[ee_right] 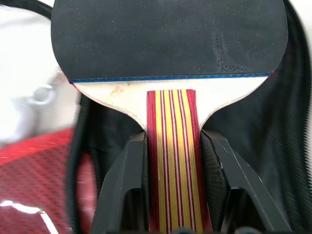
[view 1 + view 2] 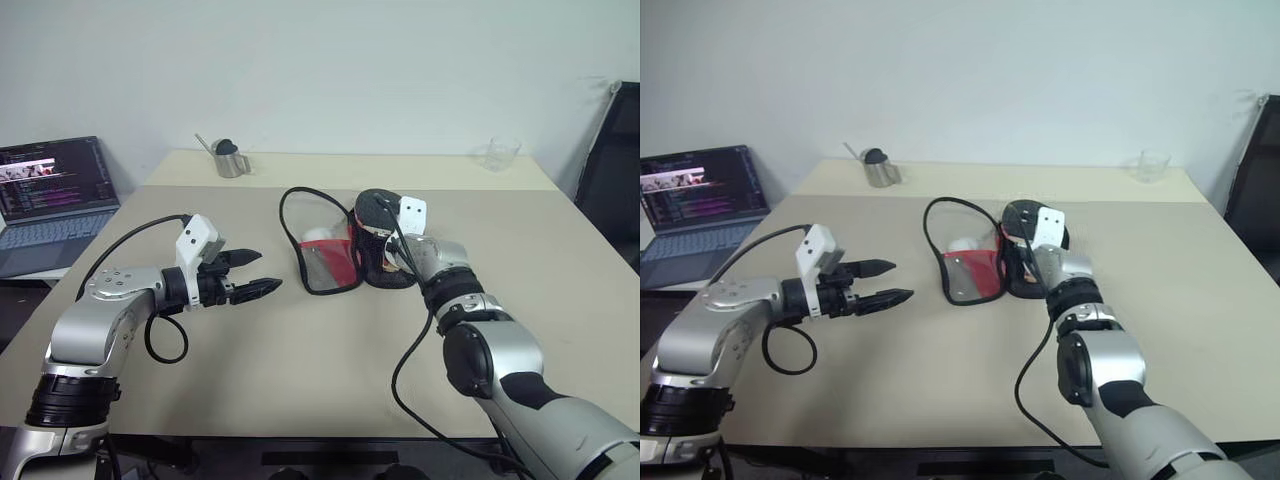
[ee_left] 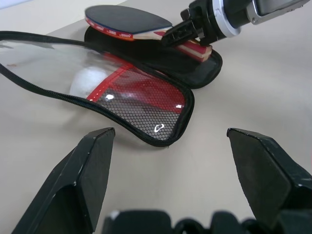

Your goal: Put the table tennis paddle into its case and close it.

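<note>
Over on the far left, off the table's edge, a laptop [image 2: 55,200] sits open, nothing to do with us. Coming in, my left gripper [image 2: 250,274] hovers above the table [image 2: 300,380] with its fingers spread wide and nothing between them, pointing across toward the middle. Just beyond it lies the case [image 2: 330,262], unzipped and splayed open: the clear, red-panelled flap [image 3: 146,100] is folded out toward my left arm, and the black half [image 3: 207,70] lies flat on the far side. There's a white ball [image 3: 87,82] showing through the window of that flap.

Now the part that matters. My right gripper [image 1: 170,161] is clamped on the striped handle of the table tennis paddle [image 1: 168,39], one finger on each side. The blade is out ahead of the fingers, over the black half of the case. The paddle's long axis runs straight out along the gripper, handle toward me, blade away.

So the right arm is the one doing the work; I'd judge the paddle needs lowering flat into that black half. The left is nearest the open flap, well placed to fold it over afterwards. The zip is not yet closed.
</note>
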Available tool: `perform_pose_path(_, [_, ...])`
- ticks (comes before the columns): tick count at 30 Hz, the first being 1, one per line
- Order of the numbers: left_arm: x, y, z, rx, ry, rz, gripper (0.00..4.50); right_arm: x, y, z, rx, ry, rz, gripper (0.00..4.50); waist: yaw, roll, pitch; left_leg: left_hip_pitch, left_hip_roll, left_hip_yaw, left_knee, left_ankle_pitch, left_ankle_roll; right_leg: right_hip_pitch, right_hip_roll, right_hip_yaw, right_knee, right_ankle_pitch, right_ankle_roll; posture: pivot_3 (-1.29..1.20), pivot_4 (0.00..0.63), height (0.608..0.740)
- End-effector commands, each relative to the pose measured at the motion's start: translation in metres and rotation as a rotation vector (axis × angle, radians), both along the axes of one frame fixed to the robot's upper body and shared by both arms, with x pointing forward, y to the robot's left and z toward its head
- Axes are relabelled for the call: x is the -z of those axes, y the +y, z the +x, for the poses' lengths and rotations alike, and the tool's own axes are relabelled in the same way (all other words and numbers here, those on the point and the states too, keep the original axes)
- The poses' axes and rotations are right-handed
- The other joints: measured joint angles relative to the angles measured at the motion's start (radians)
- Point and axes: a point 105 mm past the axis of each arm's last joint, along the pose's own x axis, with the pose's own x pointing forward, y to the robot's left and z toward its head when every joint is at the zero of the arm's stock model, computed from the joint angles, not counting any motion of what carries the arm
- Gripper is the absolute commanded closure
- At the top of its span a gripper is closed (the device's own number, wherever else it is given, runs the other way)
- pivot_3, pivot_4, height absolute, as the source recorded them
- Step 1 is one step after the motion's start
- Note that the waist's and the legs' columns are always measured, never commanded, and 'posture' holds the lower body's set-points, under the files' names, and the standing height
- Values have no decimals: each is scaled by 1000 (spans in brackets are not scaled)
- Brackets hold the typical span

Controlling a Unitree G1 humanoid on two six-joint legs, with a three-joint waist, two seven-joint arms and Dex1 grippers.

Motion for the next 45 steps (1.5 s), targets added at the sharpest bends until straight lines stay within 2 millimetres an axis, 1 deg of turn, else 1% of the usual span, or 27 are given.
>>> perform_pose_path(1, [-16, -4, -2, 21, -68, 8, 465, -22, 1, 3, 1, -67, -13, 3406, -2, 0, 0, 0, 0, 0, 0, 0, 0, 0, 0, 0, 0, 0, 0, 0, 150, 740])
perform_pose_path(3, [-15, -3, -2, 21, -68, 11, 465, -19, 3, 1, -7, -52, -14, 3406, -3, 0, 0, 0, 0, 0, 0, 0, 0, 0, 0, 0, 0, 0, 0, 0, 150, 740])
perform_pose_path(7, [-17, -4, -1, 23, -72, 9, 465, -4, 2, -3, -3, -14, -21, 3406, -2, 0, 0, 0, 0, 0, 0, 0, 0, 0, 0, 0, 0, 0, 0, 0, 150, 740])
perform_pose_path(20, [-17, -5, 2, 27, -77, 7, 465, 1, 2, -3, -5, 0, -20, 3406, -1, 0, 0, 0, 0, 0, 0, 0, 0, 0, 0, 0, 0, 0, 0, 0, 150, 740])
perform_pose_path(22, [-17, -6, 3, 27, -77, 11, 465, 2, 3, -3, -8, 0, -24, 2665, -1, 0, 0, 0, 0, 0, 0, 0, 0, 0, 0, 0, 0, 0, 0, 0, 150, 740])
perform_pose_path(24, [-18, -6, 5, 28, -80, 11, 465, 2, 3, -3, -10, 1, -26, 2147, -1, 0, 0, 0, 0, 0, 0, 0, 0, 0, 0, 0, 0, 0, 0, 0, 150, 740])
perform_pose_path(28, [-20, -7, 6, 31, -89, 9, 465, 4, 0, -3, -10, 6, -28, 746, -1, 0, 0, 0, 0, 0, 0, 0, 0, 0, 0, 0, 0, 0, 0, 0, 150, 740])
perform_pose_path(30, [-20, -7, 6, 27, -91, 10, 465, 1, -2, -3, -7, -3, -32, 37, -2, 0, 0, 0, 0, 0, 0, 0, 0, 0, 0, 0, 0, 0, 0, 0, 150, 740])
perform_pose_path(35, [-20, -5, 6, 24, -93, 13, 465, -13, -4, -2, -15, -27, -26, 37, -2, 0, 0, 0, 0, 0, 0, 0, 0, 0, 0, 0, 0, 0, 0, 0, 150, 740])
perform_pose_path(37, [-22, -4, 7, 22, -97, 14, 465, -23, -8, -4, -18, -38, -10, 37, -1, 0, 0, 0, 0, 0, 0, 0, 0, 0, 0, 0, 0, 0, 0, 0, 150, 740])
perform_pose_path(40, [-22, -2, 7, 20, -100, 17, 465, -36, -12, -10, -41, -64, -16, 37, 0, 0, 0, 0, 0, 0, 0, 0, 0, 0, 0, 0, 0, 0, 0, 0, 150, 740])
perform_pose_path(45, [-23, -1, 11, 15, -106, 21, 465, -45, -24, -25, -53, -72, -30, 37, 1, 0, 0, 0, 0, -1, 0, 0, 0, 0, 0, -1, 0, 0, 0, 0, 150, 740])
